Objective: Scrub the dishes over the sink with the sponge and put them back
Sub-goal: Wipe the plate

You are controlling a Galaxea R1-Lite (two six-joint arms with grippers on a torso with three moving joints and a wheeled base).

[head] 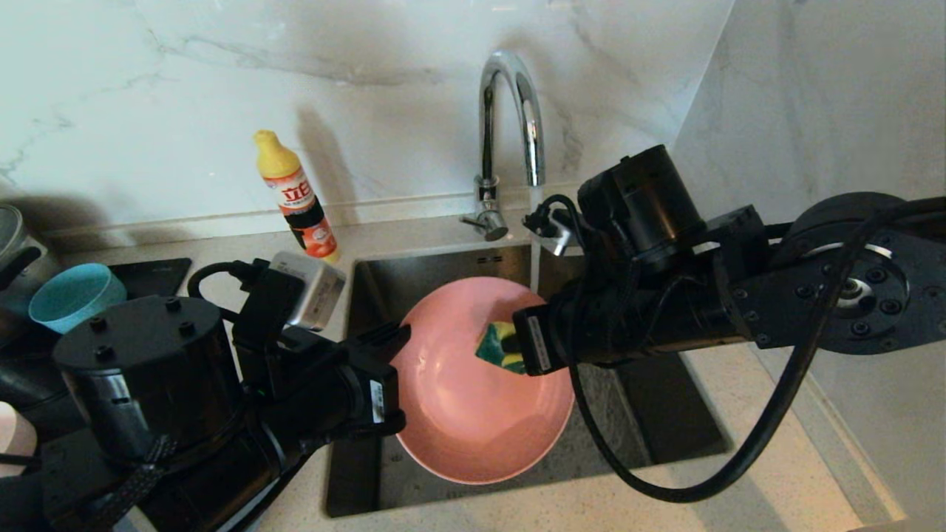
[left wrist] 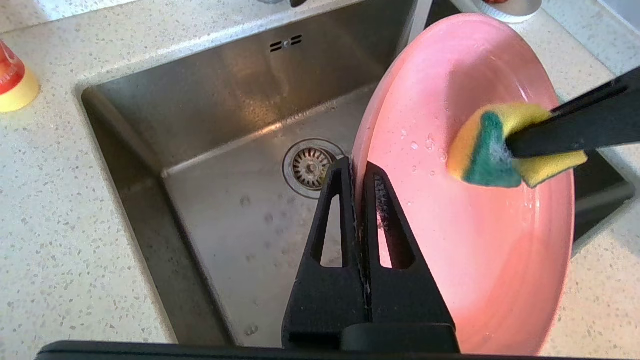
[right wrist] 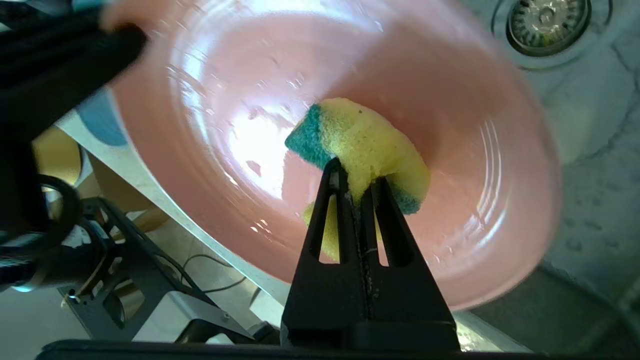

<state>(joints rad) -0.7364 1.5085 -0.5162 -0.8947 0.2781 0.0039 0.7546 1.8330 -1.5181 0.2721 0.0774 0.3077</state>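
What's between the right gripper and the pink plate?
The sponge, pinched in the right gripper, sits against the pink plate; the right wrist view shows it.

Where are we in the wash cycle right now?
Mid-scrub. The left gripper clamps the rim of the salmon-pink plate, tilted over the sink. The right gripper pinches the sponge against the plate's wet face, water running from the tap. Left: set this plate back; the teal bowl waits on the counter.
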